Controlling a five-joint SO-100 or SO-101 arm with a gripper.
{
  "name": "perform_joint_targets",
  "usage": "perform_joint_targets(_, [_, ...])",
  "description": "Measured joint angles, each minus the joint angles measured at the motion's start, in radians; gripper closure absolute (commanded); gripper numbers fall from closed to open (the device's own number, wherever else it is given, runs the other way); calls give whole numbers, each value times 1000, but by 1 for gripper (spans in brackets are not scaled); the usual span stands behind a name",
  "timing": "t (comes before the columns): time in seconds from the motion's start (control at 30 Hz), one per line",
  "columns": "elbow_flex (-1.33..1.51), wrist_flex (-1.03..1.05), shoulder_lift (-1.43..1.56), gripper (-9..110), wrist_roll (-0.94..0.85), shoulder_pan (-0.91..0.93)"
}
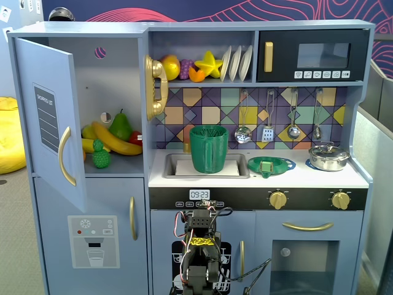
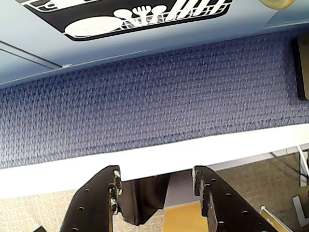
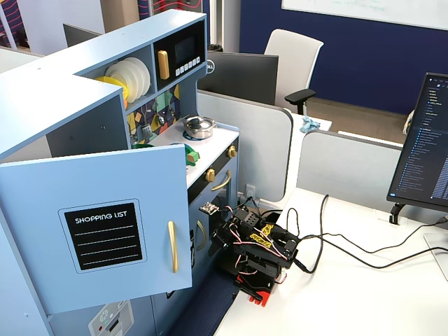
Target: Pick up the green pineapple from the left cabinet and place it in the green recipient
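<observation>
Reaching up is our first job: gripper (image 2: 157, 186) sits low with jaws apart and empty, so we lift toward the pineapple (image 1: 101, 155) inside the open cabinet (image 1: 43, 117), dodging the banana (image 1: 116, 140).

The arm (image 1: 199, 258) sits folded low, joints tucked in on themselves, wires looping off its body. From the side in a fixed view it is a compact black bundle (image 3: 255, 248), elbow bent, nothing stretched out. In the wrist view the gripper (image 2: 157, 181) points downward, its two dark fingers (image 2: 108, 193) spread apart with a clear gap between them. Nothing sits between the jaws; both tips hang free.
</observation>
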Motion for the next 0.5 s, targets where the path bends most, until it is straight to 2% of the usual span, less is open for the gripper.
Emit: perform_joint_targets(0.5, [0,-2,0,101,-61,-17])
